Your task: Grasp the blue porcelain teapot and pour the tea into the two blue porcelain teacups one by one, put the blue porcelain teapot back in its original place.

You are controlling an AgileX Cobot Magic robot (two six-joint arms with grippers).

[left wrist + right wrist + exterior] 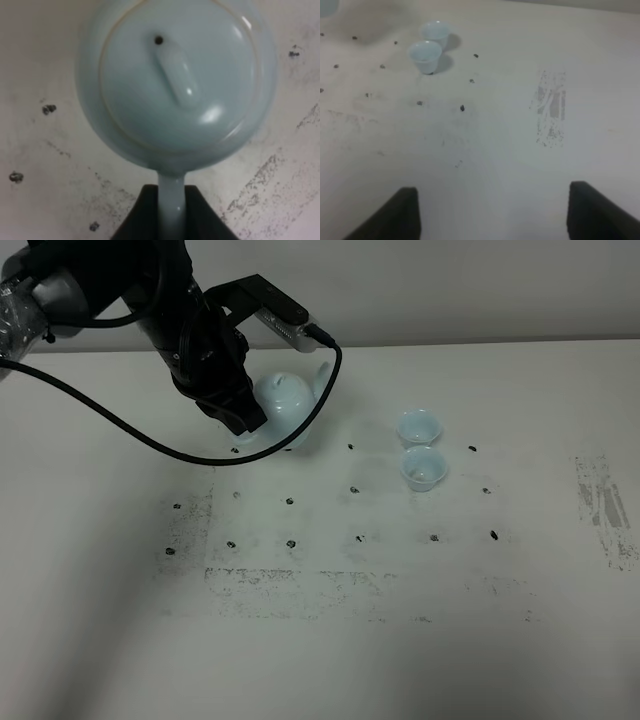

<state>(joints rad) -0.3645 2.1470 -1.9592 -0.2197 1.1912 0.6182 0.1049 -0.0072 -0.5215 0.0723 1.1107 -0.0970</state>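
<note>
- the left gripper [240,418] is above the table, just left of its middle, its dark fingers [145,220] clamped together on the loop handle [171,200] of the blue porcelain teapot [287,405].
- in the left wrist view the handle runs straight between the two fingers, touching both, and the round body fills most of the picture.
- the lid [180,75] sits square on the pot, with its long knob [175,75] and a small vent hole [159,40] just beside the knob's end.
- the spout [322,375] points away from the gripper, toward the back of the table and the cup side.
- the teapot is upright; it is held clear of the table, and the arm hides part of its base.
- the two teacups [420,445] stand upright to the right of the teapot, apart from it, one just behind the other and nearly touching.
- the right gripper [492,215] is out of the high view; its wrist view shows its fingers [395,215] spread wide apart over bare table with nothing between them, the teacups well off from it.
- black marks [290,502] dot the table around the pot and cups, and a scuffed grey patch [603,505] lies near the right edge.
</note>
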